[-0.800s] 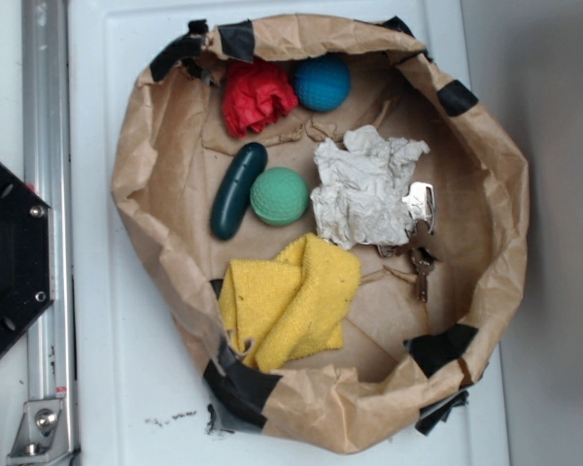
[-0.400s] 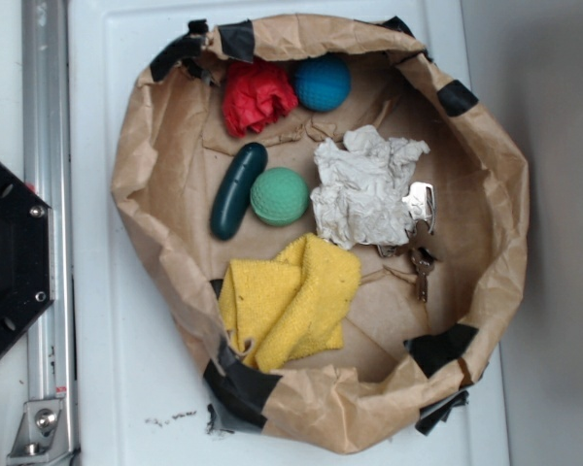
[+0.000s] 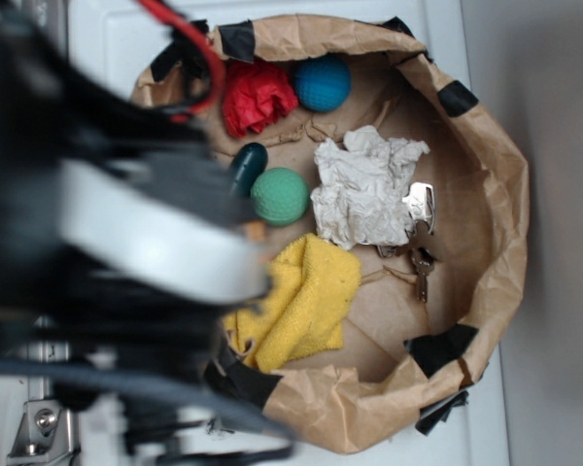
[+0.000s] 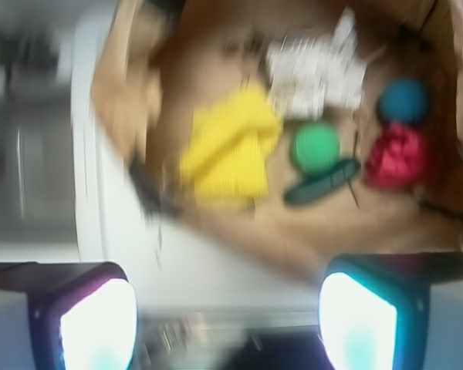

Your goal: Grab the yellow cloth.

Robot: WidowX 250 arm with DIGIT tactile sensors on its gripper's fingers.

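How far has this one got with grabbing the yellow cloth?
Early approach only. Done: the arm is over the left of the paper bag. In hand: nothing; the wrist view shows the gripper open, short of the bag. Left: descend onto the yellow cloth, lying untouched below the green ball, then close and lift.

This looks like a robot lab. A white table (image 3: 525,427) carries a taped paper bag (image 3: 496,194) of odd test things, with a blurred black robot arm (image 3: 97,243) at the frame's left.

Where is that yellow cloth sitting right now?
In the exterior view the yellow cloth lies low in the brown paper bag, just below the green ball and the white paper wad.
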